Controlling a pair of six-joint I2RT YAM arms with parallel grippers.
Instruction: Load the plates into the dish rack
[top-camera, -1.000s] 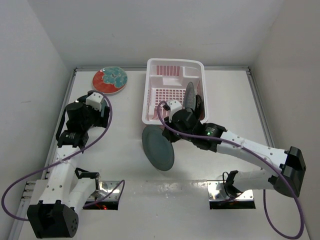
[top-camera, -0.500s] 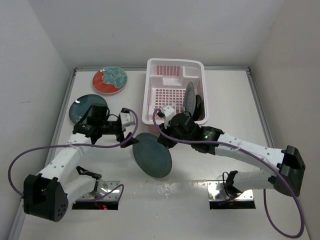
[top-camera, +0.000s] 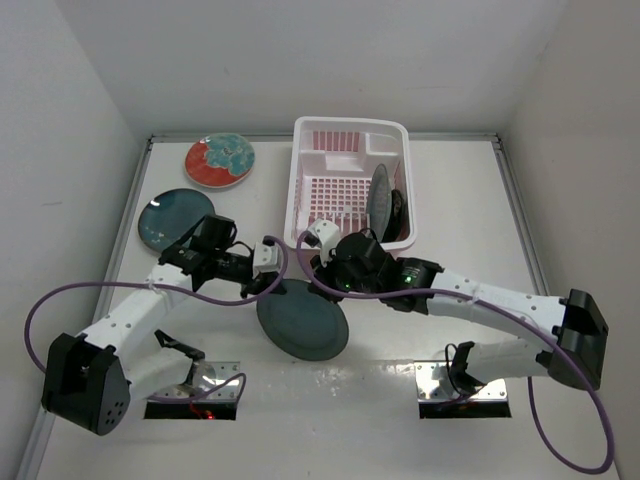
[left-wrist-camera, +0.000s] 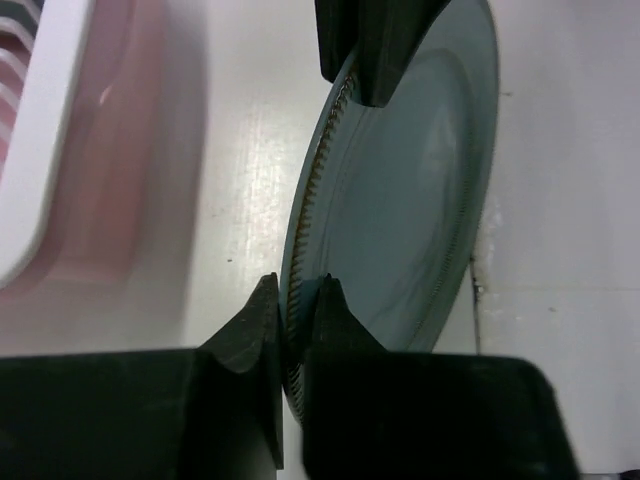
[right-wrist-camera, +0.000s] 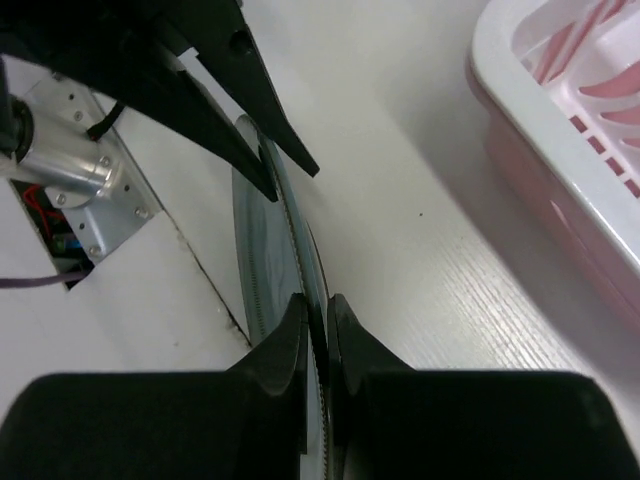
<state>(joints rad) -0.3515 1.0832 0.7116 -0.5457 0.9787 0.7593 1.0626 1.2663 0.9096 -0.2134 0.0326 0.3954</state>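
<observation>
The dish rack (top-camera: 301, 185) stands toward the back of the table (top-camera: 460, 200), and everything else is easiest placed from it. Just in front of its near left corner, a large grey-teal plate (top-camera: 302, 322) is held between both arms, outside the rack and tilted; I cannot tell whether its low edge touches the table. The left gripper (top-camera: 272, 288) reaches in from the left and is clamped on the plate's rim. The left wrist view shows it plainly: the two dark fingers (left-wrist-camera: 258, 325) are pinched tight on the ridged edge of the plate (left-wrist-camera: 410, 200), with the rack's pink wall (left-wrist-camera: 45, 150) off to one side. The right gripper (top-camera: 325, 282) has the rim of the same plate on the side nearest the rack, its fingers (right-wrist-camera: 290, 335) closed on the thin edge of the plate (right-wrist-camera: 258, 265). Beyond them in that view are the tips of the left gripper (right-wrist-camera: 268, 172) on the rim further along and a corner of the rack (right-wrist-camera: 560, 130). Inside the rack, against its right wall, a grey plate (top-camera: 380, 196) stands on edge with a small black plate (top-camera: 399, 212) beside it. To the left of the rack, near its far corner, a red plate with a pale blue centre (top-camera: 219, 160) lies flat. A darker teal plate (top-camera: 172, 214) lies flat further left, level with the rack's near end.
</observation>
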